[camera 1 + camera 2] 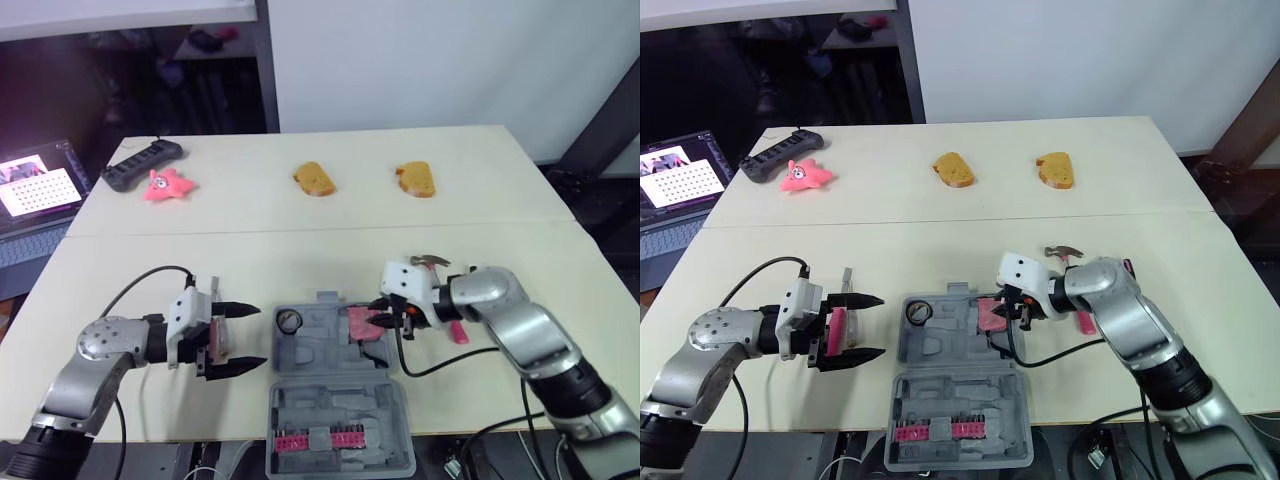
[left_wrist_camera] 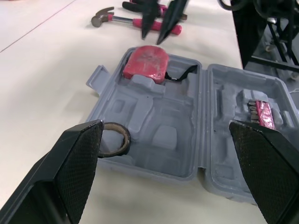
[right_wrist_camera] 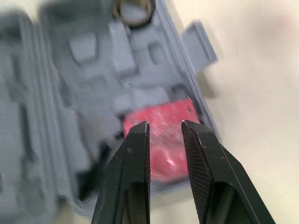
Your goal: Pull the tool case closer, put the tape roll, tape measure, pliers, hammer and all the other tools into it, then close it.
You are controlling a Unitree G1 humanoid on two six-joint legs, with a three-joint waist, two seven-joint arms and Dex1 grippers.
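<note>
Table (image 1: 300,262) cream, seamed; laptop (image 1: 40,190) far left; left jaws wide; right jaws narrow above tape measure (image 2: 145,63).

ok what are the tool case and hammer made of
The tool case looks like grey moulded plastic, matte, with shaped recesses. The hammer has a dull grey metal head, likely steel; its pink grip could be rubber or plastic.
</note>
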